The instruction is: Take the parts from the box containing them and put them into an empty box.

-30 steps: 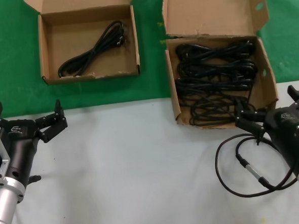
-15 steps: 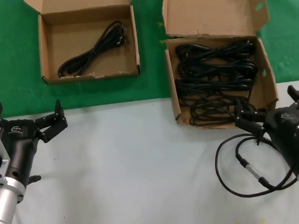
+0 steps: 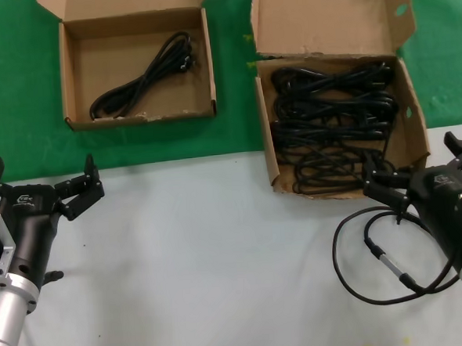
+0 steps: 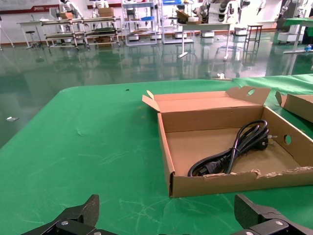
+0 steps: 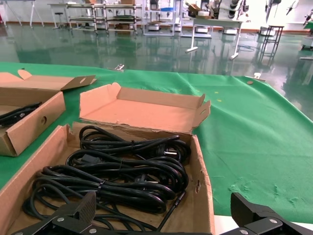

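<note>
2 cardboard boxes sit on the green mat at the far side of the table. The larger box [image 3: 339, 119], on the robot's right, has its slotted lid folded back on the mat and holds a pile of black power cords [image 3: 334, 123] filling most of its floor. The smaller box [image 3: 136, 65], on the left and well apart from it, holds 1 cord bundle [image 3: 143, 76] lying diagonally across its floor.

Right gripper [image 3: 416, 179] hovers just in front of the larger box's torn front wall, fingers spread wide, nothing between them. Left gripper [image 3: 39, 181] hangs over the white table surface [image 3: 205, 261] near the mat's edge, in front of the smaller box, fingers also spread and empty.

A thin black cable [image 3: 378, 262] with a silver connector loops on the table beside the right arm.
</note>
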